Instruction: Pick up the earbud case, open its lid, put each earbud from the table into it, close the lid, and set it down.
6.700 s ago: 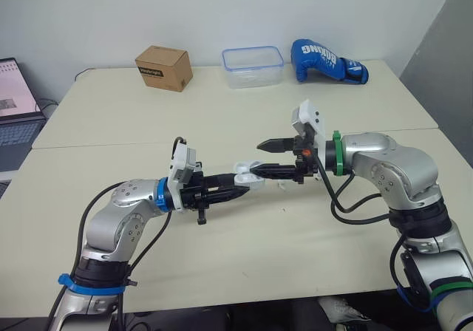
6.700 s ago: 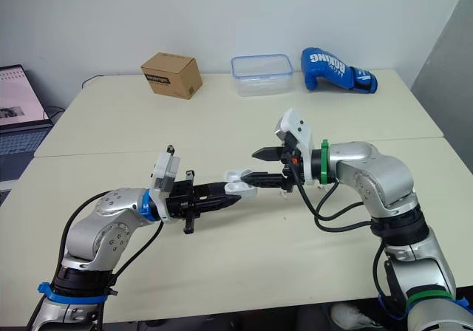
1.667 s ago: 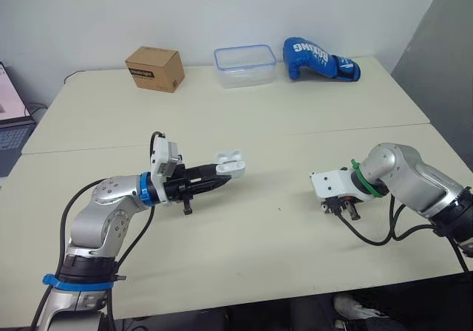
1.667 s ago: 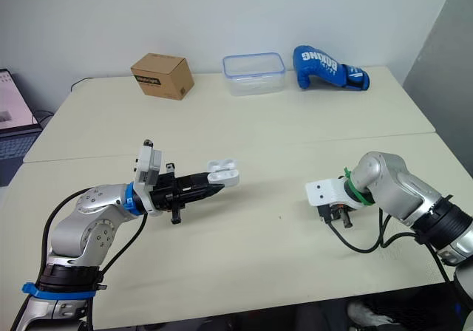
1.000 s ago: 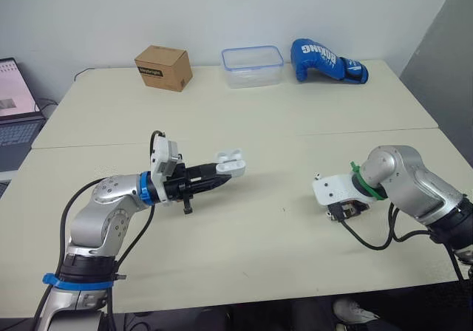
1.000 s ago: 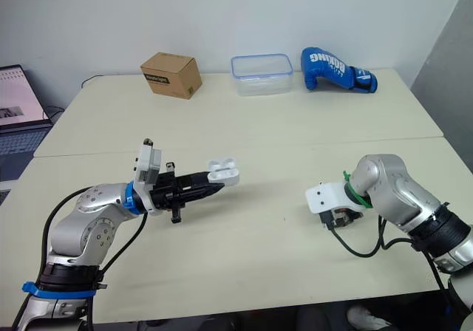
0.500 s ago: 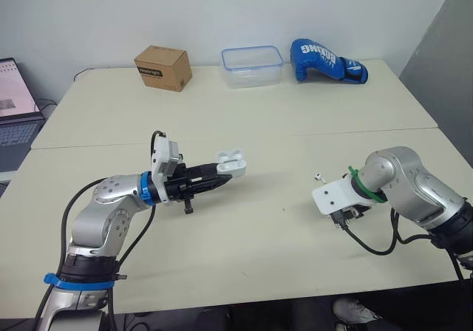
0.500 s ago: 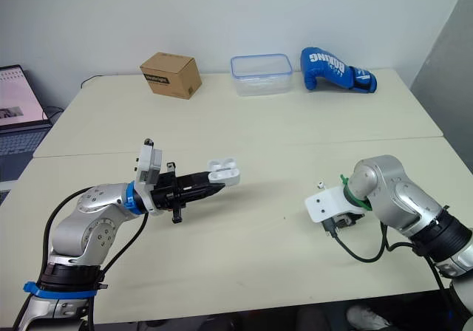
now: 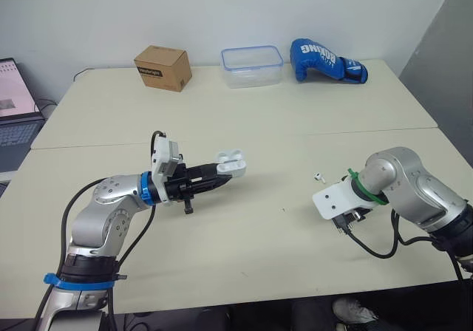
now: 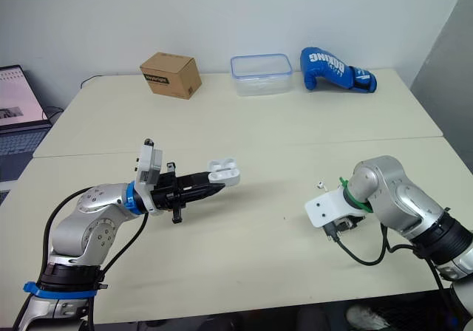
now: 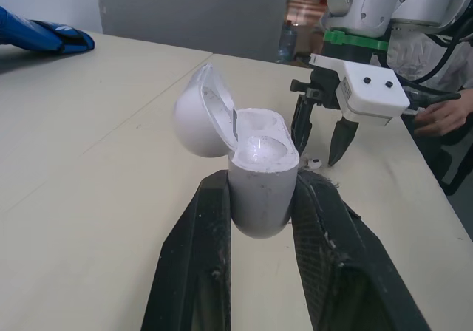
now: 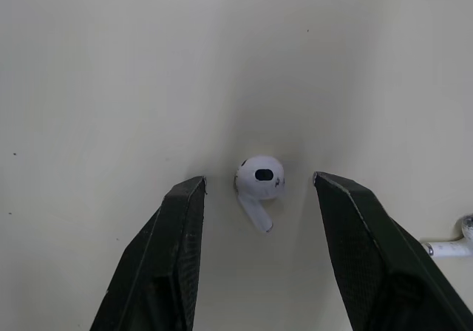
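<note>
The left hand (image 11: pixel 262 187) is clamped on the small white plastic earbud case (image 11: pixel 260 157), holding it clear of the pale beige table (image 9: pixel 244 124) near its middle. The case stands roughly upright between the fingertips, long axis near level and open mouth facing up, with its rounded lid (image 11: pixel 198 113) swung back toward the table's far side. Well apart from it, the right hand (image 11: pixel 316 154) points down at the table with its fingers spread, one on either side of a white earbud (image 12: pixel 259 177) that lies flat and untouched, its stem slanting across the gap. A second white earbud (image 12: pixel 458 242) lies near, cut off at the frame's edge so that little but its stem shows. From the head camera the right hand's fingers are hidden under the white wrist-camera mount (image 9: pixel 332 198). What sits in the case's two wells is hard to make out.
</note>
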Robot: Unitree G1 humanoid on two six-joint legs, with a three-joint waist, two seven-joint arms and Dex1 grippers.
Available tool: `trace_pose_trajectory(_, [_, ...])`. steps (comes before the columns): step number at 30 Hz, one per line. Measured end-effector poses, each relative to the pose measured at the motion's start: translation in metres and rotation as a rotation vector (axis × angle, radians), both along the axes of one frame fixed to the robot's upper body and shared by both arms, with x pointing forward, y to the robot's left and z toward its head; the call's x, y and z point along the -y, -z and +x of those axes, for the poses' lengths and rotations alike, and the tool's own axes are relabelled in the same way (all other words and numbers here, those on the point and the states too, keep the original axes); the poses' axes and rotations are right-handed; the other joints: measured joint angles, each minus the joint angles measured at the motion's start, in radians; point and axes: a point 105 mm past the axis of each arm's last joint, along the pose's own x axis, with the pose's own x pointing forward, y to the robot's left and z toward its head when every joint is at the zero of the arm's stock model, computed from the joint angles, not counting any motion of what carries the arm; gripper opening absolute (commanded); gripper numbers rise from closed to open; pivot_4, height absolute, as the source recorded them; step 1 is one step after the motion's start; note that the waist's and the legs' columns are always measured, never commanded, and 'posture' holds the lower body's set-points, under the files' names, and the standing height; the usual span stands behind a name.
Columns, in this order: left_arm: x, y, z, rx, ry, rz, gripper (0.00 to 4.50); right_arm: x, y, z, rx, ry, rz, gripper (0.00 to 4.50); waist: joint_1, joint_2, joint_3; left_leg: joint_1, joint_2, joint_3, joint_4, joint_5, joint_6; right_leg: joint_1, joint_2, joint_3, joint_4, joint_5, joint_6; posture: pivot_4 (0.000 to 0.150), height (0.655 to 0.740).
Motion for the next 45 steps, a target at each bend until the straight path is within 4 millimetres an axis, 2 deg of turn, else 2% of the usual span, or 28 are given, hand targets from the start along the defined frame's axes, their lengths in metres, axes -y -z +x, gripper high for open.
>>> trace_pose_trajectory(14, [-0.0003,0.0008,0.0001,-0.002,-0.007,0.0,0.79,-0.0038,0.0008,0.0012,0.014,-0.032,-0.018,2.41,0.0,0.0,0.0,0.002,0.0,0.0,0.0,0.0,0.0,0.002,0.0,0.0,0.0,0.0,0.0,0.15,0.7307])
trace_pose_trajectory(18, [-0.001,0.003,-0.0002,-0.01,-0.014,-0.001,0.79,-0.0043,0.0011,0.0009,0.011,-0.037,-0.018,1.59,0.0,0.0,0.0,0.002,0.0,0.0,0.0,0.0,0.0,0.002,0.0,0.0,0.0,0.0,0.0,0.15,0.7307])
trace_pose_trajectory(28, [-0.0011,0.0029,0.0003,-0.009,-0.019,-0.001,0.79,-0.0048,0.0011,0.002,0.011,-0.045,-0.019,1.59,0.0,0.0,0.0,0.002,0.0,0.0,0.0,0.0,0.0,0.002,0.0,0.0,0.0,0.0,0.0,0.15,0.7307])
trace_pose_trajectory(32, [-0.0011,0.0029,0.0003,-0.009,-0.019,-0.001,0.79,-0.0048,0.0014,0.0021,0.008,-0.045,-0.019,0.39,0.0,0.0,0.0,0.002,0.0,0.0,0.0,0.0,0.0,0.002,0.0,0.0,0.0,0.0,0.0,0.15,0.7307])
trace_pose_trajectory(45, [0.0012,0.0041,0.0002,-0.007,-0.013,-0.012,0.79,-0.0054,0.0005,0.0007,0.008,-0.023,-0.007,0.39,0.0,0.0,0.0,0.002,0.0,0.0,0.0,0.0,0.0,0.002,0.0,0.0,0.0,0.0,0.0,0.15,0.7307])
